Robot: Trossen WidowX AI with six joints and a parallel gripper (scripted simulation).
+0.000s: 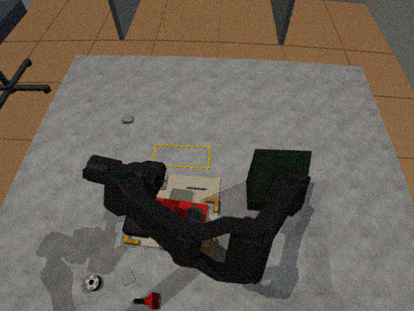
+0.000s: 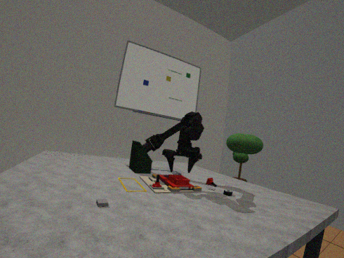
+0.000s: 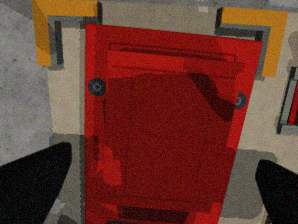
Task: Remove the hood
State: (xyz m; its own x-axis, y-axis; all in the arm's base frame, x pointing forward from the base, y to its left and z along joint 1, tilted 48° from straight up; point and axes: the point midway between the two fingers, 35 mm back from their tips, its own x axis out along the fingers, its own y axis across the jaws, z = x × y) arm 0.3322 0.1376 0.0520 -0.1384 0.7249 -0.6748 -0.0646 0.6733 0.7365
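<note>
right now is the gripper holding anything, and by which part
Nothing is held. The gripper is open and hangs above the red toy car, touching nothing.

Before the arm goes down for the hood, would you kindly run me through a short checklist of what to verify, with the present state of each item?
1. Gripper open and holding nothing: ok; the fingers stand wide apart.
2. Gripper above the red toy car: ok; in the wrist view the car's body lies between the two fingertips.
3. Gripper apart from the car: ok; the exterior view shows a gap beneath the fingertips.
4. Hood seated on the car: cannot tell; its seams are too blurred to make out.
5. Yellow marked area free of objects: ok; only table shows inside the outline.
6. Marked area beside the car's base plate: ok; it lies just past the plate's far edge.
</note>
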